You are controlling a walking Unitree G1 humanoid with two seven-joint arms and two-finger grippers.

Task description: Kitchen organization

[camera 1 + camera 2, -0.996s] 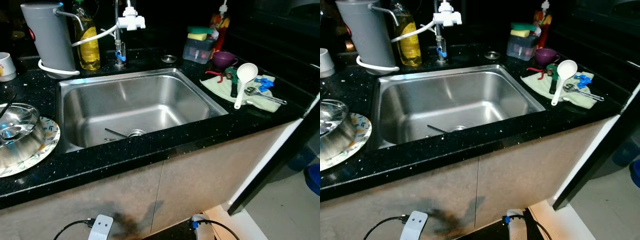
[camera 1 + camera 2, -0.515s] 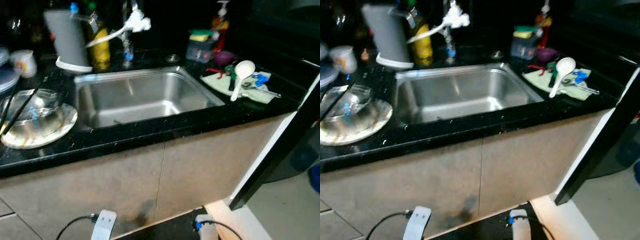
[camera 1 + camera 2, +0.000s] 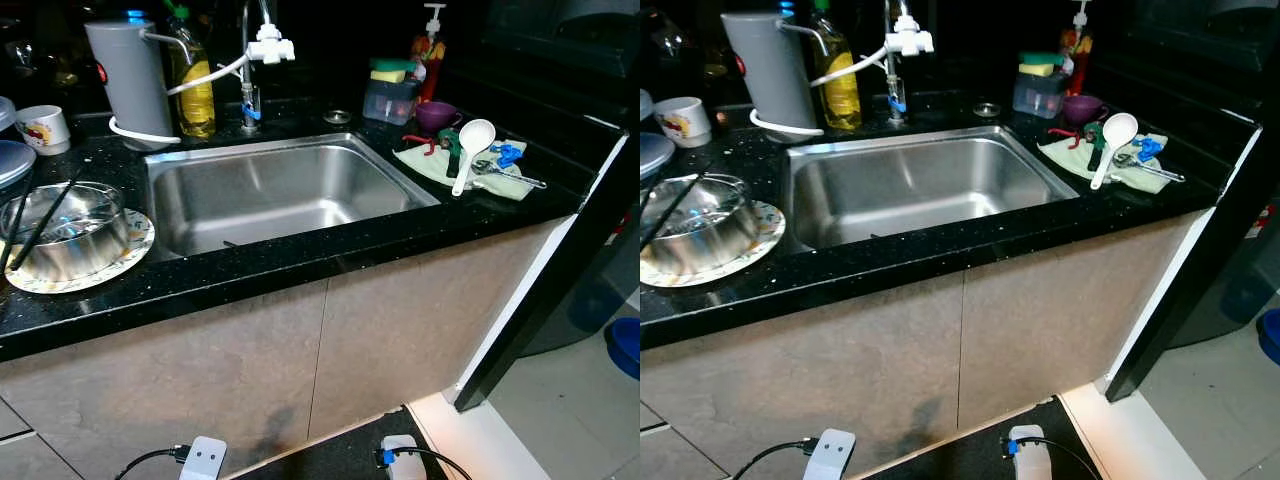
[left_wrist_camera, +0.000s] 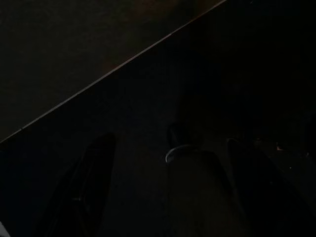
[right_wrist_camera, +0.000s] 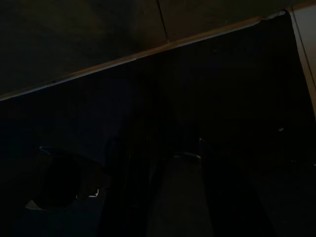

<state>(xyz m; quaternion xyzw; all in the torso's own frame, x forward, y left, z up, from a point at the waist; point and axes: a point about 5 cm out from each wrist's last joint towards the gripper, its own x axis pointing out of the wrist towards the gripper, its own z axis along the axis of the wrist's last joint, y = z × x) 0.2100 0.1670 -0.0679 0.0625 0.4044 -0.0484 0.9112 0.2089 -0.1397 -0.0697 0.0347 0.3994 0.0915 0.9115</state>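
A steel sink point(image 3: 283, 190) is set in a black speckled counter point(image 3: 300, 265). Left of it a steel bowl point(image 3: 62, 230) with dark chopsticks stands on a patterned plate point(image 3: 128, 248). On the right a white ladle point(image 3: 466, 148) lies among utensils on a pale green cloth point(image 3: 500, 185), beside a purple cup point(image 3: 436, 114) and a clear box with sponges point(image 3: 390, 92). Both arms hang idle below the counter. My left gripper point(image 4: 170, 143) and right gripper point(image 5: 173, 158) show as dim shapes in very dark wrist views.
A grey jug point(image 3: 130, 75), a yellow bottle point(image 3: 194, 85) and a white tap point(image 3: 262, 45) stand behind the sink. A mug point(image 3: 42, 127) sits at the far left. Beige cabinet doors point(image 3: 250, 370) are straight ahead, with a dark appliance point(image 3: 560, 250) at right.
The camera has drawn back and turned left, so the bowl, plate and mug show more fully. Nothing on the counter has moved.
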